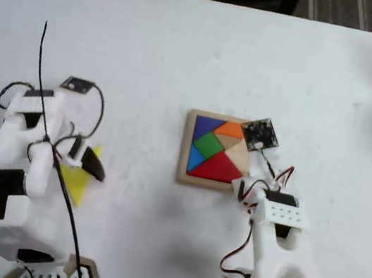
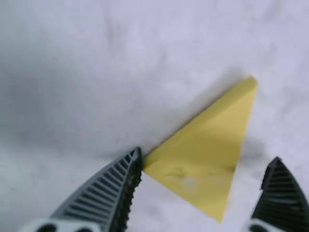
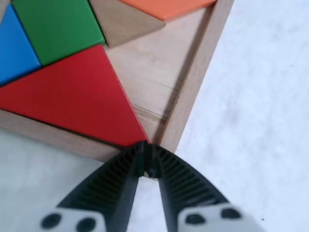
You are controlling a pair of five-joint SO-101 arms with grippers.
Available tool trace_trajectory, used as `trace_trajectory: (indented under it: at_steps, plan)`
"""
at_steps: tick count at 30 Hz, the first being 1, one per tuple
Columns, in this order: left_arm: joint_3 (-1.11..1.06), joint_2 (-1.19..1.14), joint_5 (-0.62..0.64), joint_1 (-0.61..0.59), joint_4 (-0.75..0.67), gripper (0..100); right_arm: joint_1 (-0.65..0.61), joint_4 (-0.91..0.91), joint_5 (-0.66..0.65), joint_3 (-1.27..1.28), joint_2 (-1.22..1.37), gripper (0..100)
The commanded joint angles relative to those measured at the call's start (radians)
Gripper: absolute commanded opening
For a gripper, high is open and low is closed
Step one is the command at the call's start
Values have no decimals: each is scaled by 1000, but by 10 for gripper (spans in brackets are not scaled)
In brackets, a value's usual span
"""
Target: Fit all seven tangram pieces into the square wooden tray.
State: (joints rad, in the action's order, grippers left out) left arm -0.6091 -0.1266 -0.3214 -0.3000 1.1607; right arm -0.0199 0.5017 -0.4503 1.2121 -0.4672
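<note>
Yellow triangle [image 2: 205, 154], a flat, smooth, sharp-cornered wooden piece, lies on the white table [image 2: 96, 72] between the ribbed dark fingers of the left gripper [image 2: 207, 158], which is spread wide with one tip at the triangle's corner. Well apart from it, the square wooden tray [image 3: 193, 96] holds the red triangle [image 3: 72, 96]. The right gripper [image 3: 148, 152] has its tips pressed together at the tray's corner rim.

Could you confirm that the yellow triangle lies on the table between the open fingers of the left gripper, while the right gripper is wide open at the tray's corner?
Not quite: the right gripper is shut at the corner of the tray, as the right wrist view shows. The yellow triangle does lie on the table within the open left gripper.
</note>
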Motion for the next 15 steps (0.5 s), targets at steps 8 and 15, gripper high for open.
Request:
trace_trajectory:
  at_steps: [8,15]
  plan:
    - [-20,-1,-21,128,-20,90,13,-21,-5,-25,13,18]
    - [-14,-1,-14,137,23,103,13,-21,-5,-25,13,18]
